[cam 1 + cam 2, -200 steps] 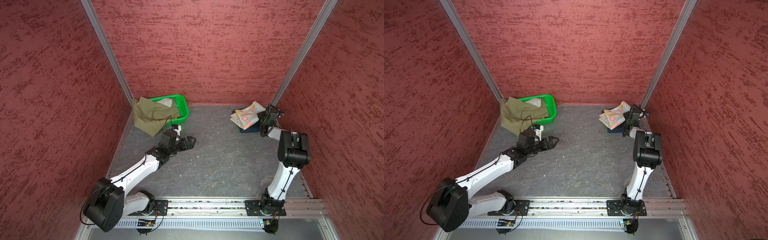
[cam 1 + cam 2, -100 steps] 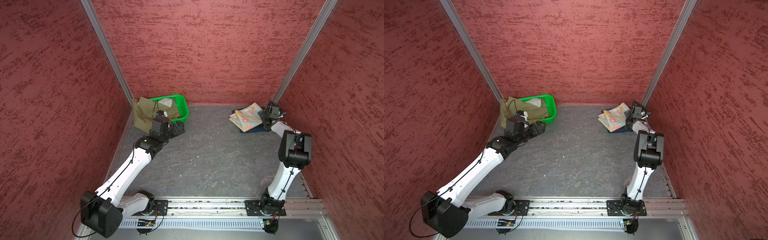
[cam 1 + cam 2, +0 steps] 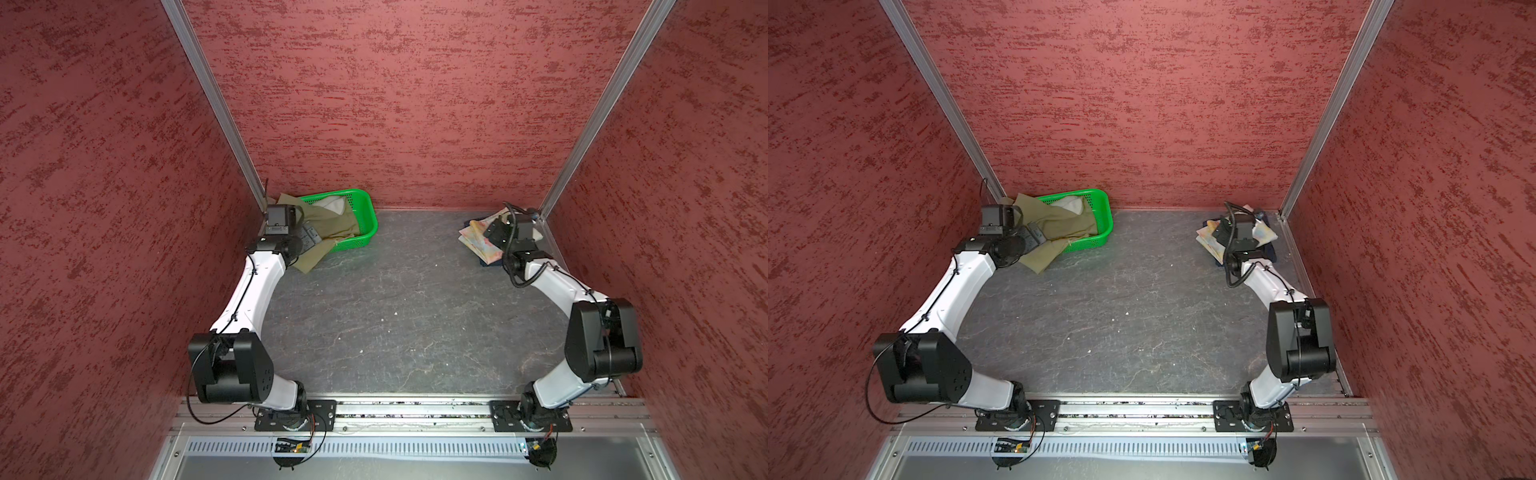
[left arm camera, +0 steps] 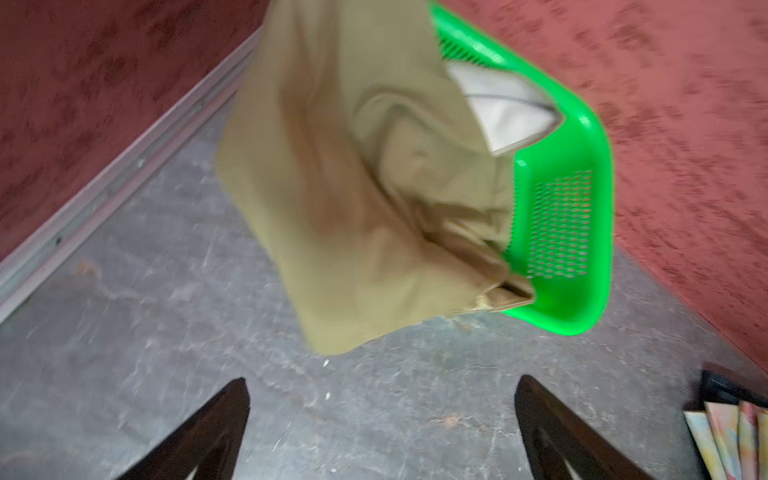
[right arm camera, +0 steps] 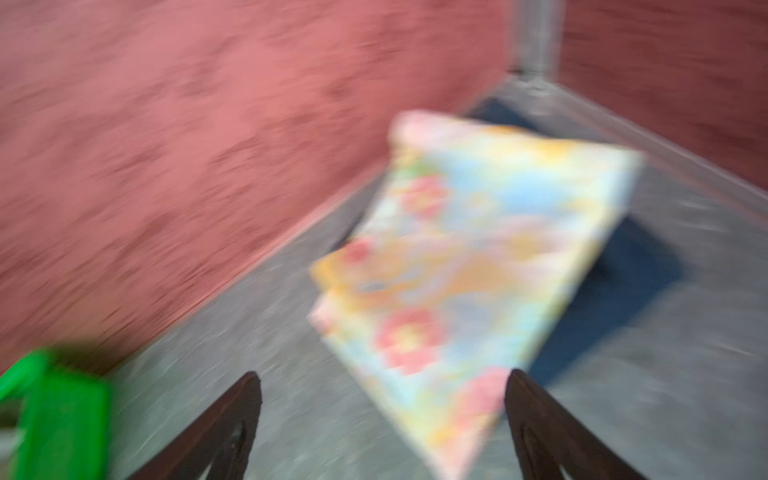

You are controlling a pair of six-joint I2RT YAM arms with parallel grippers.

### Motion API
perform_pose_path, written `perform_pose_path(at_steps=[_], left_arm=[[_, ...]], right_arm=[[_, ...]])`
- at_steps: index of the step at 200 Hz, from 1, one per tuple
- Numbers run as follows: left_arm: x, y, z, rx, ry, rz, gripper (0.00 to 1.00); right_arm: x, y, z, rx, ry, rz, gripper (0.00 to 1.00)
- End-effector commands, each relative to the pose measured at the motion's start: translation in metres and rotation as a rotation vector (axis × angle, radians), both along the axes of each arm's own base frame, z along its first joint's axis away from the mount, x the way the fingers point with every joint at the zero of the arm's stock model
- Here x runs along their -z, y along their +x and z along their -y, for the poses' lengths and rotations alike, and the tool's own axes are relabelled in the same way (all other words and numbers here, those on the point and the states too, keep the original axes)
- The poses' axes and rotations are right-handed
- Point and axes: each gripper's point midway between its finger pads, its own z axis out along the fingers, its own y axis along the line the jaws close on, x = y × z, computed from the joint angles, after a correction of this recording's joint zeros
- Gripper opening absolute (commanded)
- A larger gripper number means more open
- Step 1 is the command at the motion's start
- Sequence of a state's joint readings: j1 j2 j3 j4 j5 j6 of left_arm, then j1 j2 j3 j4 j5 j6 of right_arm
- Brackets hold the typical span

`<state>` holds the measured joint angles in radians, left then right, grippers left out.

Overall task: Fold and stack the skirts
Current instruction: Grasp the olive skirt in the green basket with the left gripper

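- Your left gripper stands wide. Its two dark fingers are far apart, with only bare desk showing between them, and it holds nothing.
- Just past its tips in the left wrist view lies the olive-green skirt. It is crumpled, with one part heaped in the green basket and the rest spilling over the rim onto the desk.
- In both top views you see this gripper close against the draped part of the skirt. You cannot tell whether it touches the cloth.
- A white cloth lies in the basket beside the olive fabric, on the side toward the back wall.
- The basket sits in the far left corner of the desk.
- Your right gripper is also spread wide and grips nothing. Its wrist view is badly blurred.
- Ahead of those fingers the floral skirt lies folded flat on the dark blue denim skirt. The denim shows along the edges of the floral one.
- In both top views that stack sits in the far right corner of the desk. The right gripper is over it and hides part of it, so you see only a strip of the floral skirt and a sliver of denim.
- The stack and the basket are well apart, with open grey desk between them.
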<state>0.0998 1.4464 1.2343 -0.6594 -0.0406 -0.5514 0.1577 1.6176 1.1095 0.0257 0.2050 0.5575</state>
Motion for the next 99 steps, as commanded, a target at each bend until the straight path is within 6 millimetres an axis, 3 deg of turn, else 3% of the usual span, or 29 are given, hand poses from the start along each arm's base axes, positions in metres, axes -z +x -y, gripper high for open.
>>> perform_pose_path(at_steps=[1, 17, 38, 67, 99], left_arm=[[0.02, -0.021, 0.006, -0.039, -0.283, 0.045, 1.0], [0.03, -0.025, 0.01, -0.044, -0.382, 0.132, 1.0], [0.039, -0.02, 0.017, -0.028, -0.448, 0.221, 0.91], [0.062, -0.005, 0.02, -0.027, -0.475, 0.286, 0.68], [0.082, 0.015, 0.023, -0.003, -0.441, 0.333, 0.62]], right_arm=[[-0.009, -0.001, -0.055, -0.168, -0.044, 0.063, 0.9], [-0.009, -0.004, -0.087, -0.255, -0.023, 0.084, 0.89], [-0.013, -0.008, -0.111, -0.323, 0.0, 0.116, 0.88], [-0.016, -0.01, -0.121, -0.36, 0.023, 0.14, 0.87], [-0.025, -0.016, -0.121, -0.372, 0.031, 0.185, 0.86]])
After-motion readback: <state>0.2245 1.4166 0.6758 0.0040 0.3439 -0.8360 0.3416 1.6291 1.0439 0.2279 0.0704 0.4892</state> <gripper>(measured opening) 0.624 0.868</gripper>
